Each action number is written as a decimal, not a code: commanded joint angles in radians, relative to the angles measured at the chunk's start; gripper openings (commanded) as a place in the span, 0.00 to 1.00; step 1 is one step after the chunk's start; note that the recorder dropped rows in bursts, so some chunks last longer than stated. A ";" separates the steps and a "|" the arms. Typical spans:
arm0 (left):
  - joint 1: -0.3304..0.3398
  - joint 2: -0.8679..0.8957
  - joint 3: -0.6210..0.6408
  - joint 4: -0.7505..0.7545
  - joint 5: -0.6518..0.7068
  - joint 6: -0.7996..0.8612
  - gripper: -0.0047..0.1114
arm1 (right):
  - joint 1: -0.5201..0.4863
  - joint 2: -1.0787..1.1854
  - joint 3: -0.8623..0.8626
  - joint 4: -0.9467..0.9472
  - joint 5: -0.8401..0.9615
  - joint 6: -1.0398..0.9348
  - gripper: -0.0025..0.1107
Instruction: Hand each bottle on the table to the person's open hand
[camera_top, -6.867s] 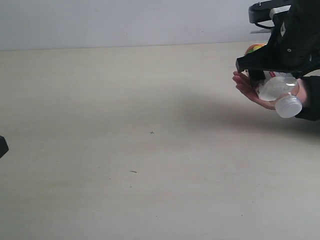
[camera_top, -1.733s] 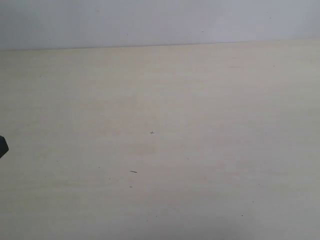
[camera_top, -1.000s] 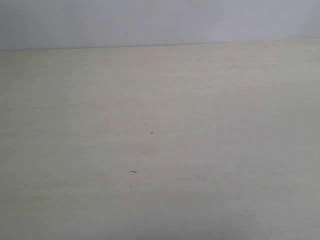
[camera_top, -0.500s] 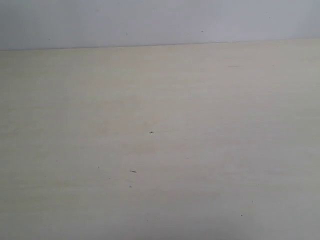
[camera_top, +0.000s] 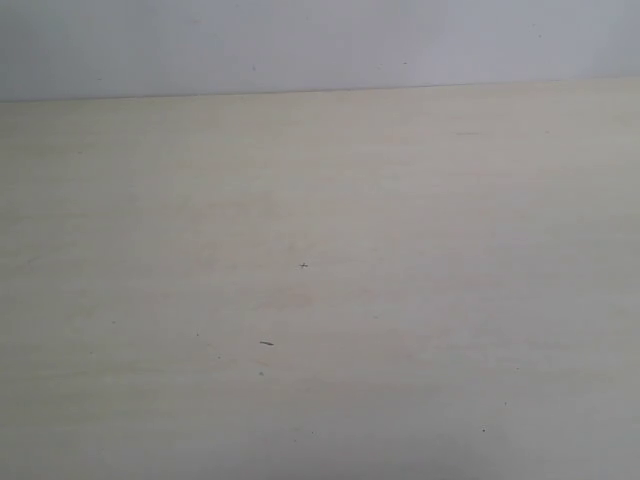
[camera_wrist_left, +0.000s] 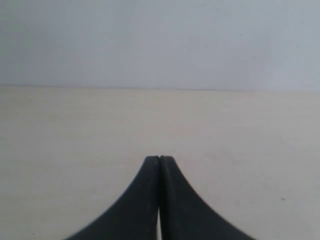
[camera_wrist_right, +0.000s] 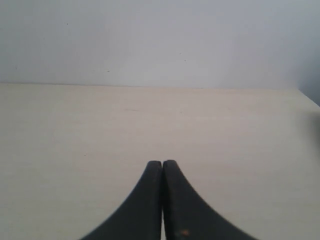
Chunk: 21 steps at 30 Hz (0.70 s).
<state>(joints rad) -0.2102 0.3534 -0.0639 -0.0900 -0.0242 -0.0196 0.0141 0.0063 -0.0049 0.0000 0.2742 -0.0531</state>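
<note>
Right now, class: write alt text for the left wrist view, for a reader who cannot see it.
The black left gripper, jaws shut and holding nothing, points across a pale beige table toward a plain pale wall. Nothing else shows.

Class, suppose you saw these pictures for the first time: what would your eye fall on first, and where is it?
The black left gripper and right gripper, each shut tight, stand out against the pale table in their wrist views. In the exterior view the table shows only a few tiny dark specks near the middle.
</note>
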 joint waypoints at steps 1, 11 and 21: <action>0.109 -0.082 0.018 0.002 -0.002 0.002 0.04 | -0.006 -0.006 0.005 -0.006 0.005 0.002 0.02; 0.240 -0.259 0.064 0.003 0.037 0.078 0.04 | -0.006 -0.006 0.005 -0.006 0.009 0.002 0.02; 0.240 -0.348 0.064 0.003 0.078 0.064 0.04 | -0.006 -0.006 0.005 -0.006 0.009 0.002 0.02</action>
<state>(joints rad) 0.0278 0.0300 -0.0032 -0.0873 0.0312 0.0495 0.0136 0.0063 -0.0049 0.0000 0.2836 -0.0531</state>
